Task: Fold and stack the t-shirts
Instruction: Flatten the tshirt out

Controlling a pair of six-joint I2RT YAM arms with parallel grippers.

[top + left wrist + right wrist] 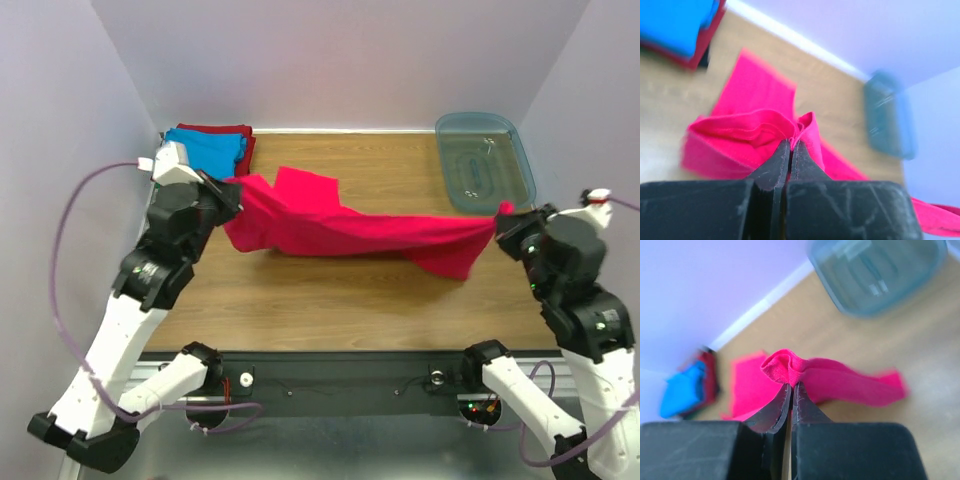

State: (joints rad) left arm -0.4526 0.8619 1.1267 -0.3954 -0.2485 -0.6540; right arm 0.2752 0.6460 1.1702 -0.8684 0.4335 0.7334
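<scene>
The pinkish-red t-shirt (350,228) hangs stretched between both grippers above the wooden table (330,300), sagging in the middle with a sleeve flap lying toward the back. My left gripper (232,192) is shut on its left end; the left wrist view shows the cloth (760,135) pinched at the fingertips (782,155). My right gripper (503,222) is shut on its right end; the right wrist view shows the bunched edge (785,367) pinched. Folded sky blue (210,148) and dark red (240,135) shirts are stacked at the back left corner.
A translucent blue-grey plastic bin (485,160) stands at the back right, just behind my right gripper. Walls close in the table at left, back and right. The folded stack also shows in the left wrist view (675,25) and the bin in the right wrist view (875,270).
</scene>
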